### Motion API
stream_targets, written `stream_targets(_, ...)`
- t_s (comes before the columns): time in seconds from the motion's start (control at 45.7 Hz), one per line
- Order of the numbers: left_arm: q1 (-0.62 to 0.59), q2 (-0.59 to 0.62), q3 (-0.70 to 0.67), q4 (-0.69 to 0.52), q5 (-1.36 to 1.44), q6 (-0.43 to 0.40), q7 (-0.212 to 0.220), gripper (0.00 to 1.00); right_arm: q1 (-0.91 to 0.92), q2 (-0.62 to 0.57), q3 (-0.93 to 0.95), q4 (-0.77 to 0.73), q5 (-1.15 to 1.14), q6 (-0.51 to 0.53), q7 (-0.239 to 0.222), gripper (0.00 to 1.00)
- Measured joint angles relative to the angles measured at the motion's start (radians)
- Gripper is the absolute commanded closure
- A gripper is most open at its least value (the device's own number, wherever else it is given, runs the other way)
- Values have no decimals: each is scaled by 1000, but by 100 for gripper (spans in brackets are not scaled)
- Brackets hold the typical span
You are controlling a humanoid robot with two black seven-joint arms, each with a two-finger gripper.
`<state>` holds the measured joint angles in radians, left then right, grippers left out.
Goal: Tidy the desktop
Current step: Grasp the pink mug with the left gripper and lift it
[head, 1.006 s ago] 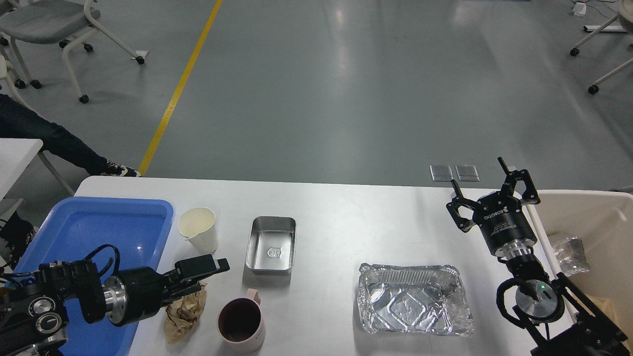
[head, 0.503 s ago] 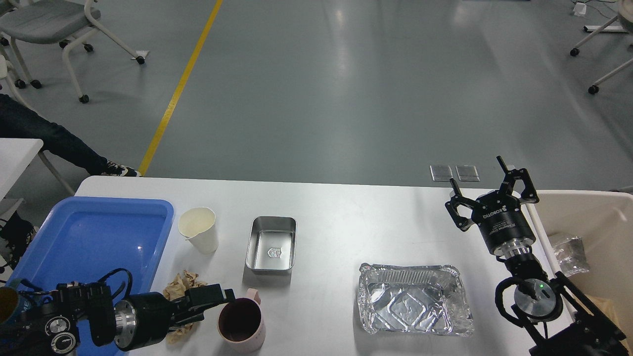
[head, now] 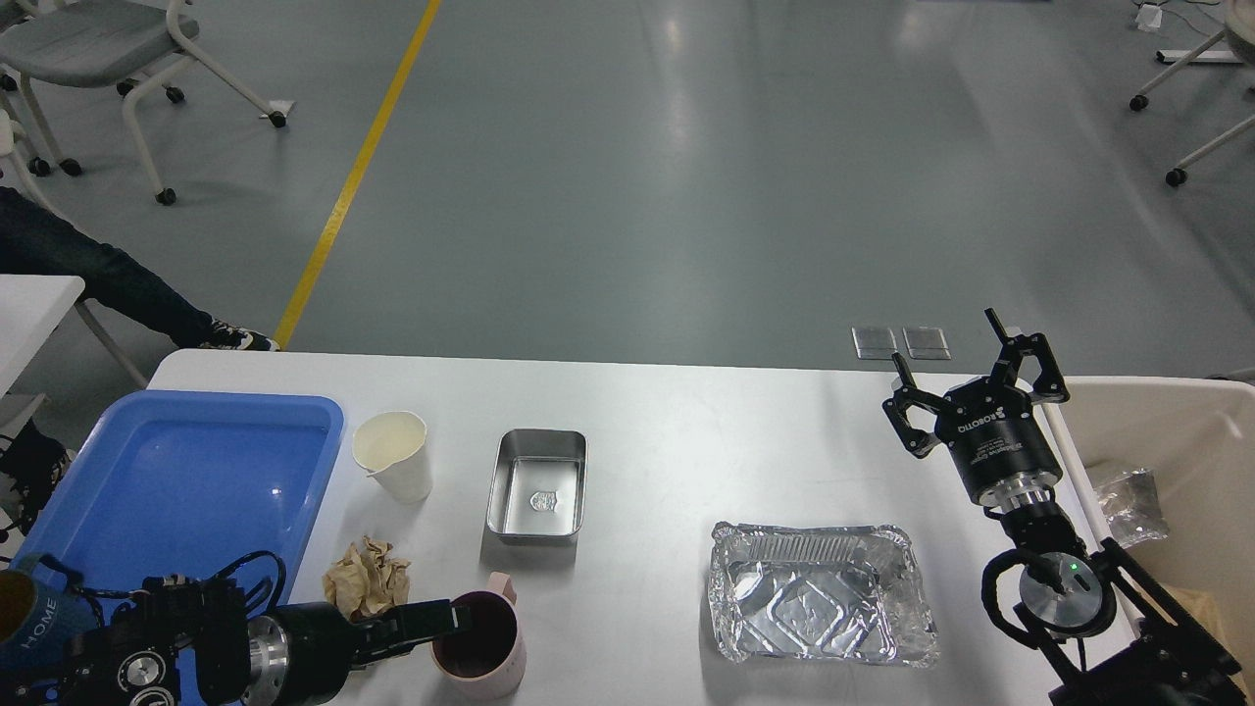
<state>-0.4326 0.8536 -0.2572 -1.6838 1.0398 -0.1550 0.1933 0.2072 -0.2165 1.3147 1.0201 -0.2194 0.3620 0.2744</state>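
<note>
Head view: white desktop against grey floor.

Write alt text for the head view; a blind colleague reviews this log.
A white desktop holds a paper cup, steel tin, crumpled brown paper, pink mug and foil tray. The left gripper reaches the mug's rim; the right gripper hovers open beside a beige bin.
</note>
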Motion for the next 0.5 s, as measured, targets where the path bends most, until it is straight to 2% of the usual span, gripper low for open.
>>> stream_targets(0.066, 0, -1, 5, 3, 0, 0, 7, 40, 0, -2, 0, 0, 0, 0, 0, 0)
stream_targets(0.153, 0, -3, 16, 12, 0, 0, 11, 41, 1, -3, 0, 0, 0, 0, 0, 0)
stream_targets(0.262, 0, -5, 23, 18, 0, 0, 14, 49, 1, -3, 0, 0, 0, 0, 0, 0)
stream_targets(0.306, 0, -5, 24, 20, 0, 0, 15, 57, 1, -4, 0, 0, 0, 0, 0, 0)
stream_targets(0.372, 0, -6, 24, 24, 0, 0, 15, 76, 1, -5, 0, 0, 0, 0, 0, 0)
stream_targets(0.503, 2, -24, 25, 40, 15, 0, -8, 91, 1, -5, 0, 0, 0, 0, 0, 0)
